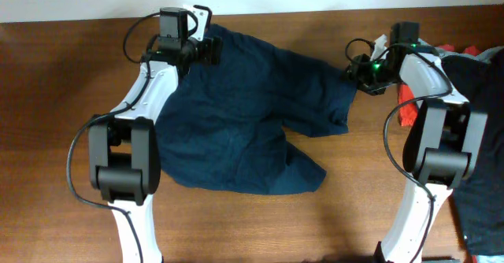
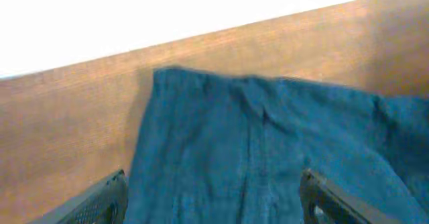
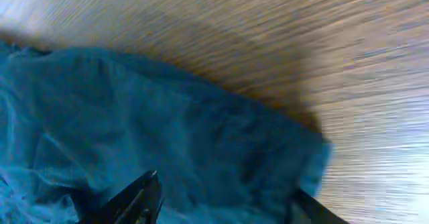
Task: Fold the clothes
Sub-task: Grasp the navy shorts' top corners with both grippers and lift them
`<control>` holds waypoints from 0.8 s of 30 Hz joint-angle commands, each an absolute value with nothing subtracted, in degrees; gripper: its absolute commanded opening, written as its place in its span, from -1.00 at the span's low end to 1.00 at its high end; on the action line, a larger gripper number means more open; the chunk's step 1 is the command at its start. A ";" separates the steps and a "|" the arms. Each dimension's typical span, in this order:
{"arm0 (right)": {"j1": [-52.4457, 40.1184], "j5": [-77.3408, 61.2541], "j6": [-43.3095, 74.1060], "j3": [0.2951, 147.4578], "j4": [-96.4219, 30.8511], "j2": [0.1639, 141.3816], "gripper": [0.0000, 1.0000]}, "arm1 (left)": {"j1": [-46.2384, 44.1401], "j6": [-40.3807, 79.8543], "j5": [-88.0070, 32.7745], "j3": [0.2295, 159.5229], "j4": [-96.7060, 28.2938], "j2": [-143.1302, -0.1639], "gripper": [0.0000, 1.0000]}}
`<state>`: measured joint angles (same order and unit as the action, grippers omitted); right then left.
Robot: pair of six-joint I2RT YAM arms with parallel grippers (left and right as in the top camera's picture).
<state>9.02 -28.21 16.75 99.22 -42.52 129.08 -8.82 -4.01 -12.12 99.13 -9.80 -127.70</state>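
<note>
Left end effector (image 2: 214,197), spread, astride far-left corner of shorts (image 1: 252,121); right end effector (image 3: 228,204), grip indiscernible, at far-right corner; long axis lying across bench (image 1: 354,208) between both.

Dark navy-blue cotton shorts (image 1: 244,129): uniform colour, plain weave, slightly teal in the wrist views. Wooden worktop (image 1: 47,98): mid-brown, fine straight grain. Crumpled orange-red garment (image 1: 407,109): solid colour. Black fabric garment (image 1: 480,86): plain. Robot arms (image 1: 150,90): white shells, black joints.
</note>
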 commanded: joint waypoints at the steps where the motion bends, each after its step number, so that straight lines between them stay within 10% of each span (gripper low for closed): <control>1: 7.07 -27.59 16.97 99.55 -42.24 129.71 0.11 | -8.84 -4.12 -12.16 99.68 -4.40 -132.27 0.63; 24: 5.89 -26.28 16.80 99.55 -43.99 129.71 0.13 | -9.02 -4.16 -6.13 99.70 12.60 -144.11 0.28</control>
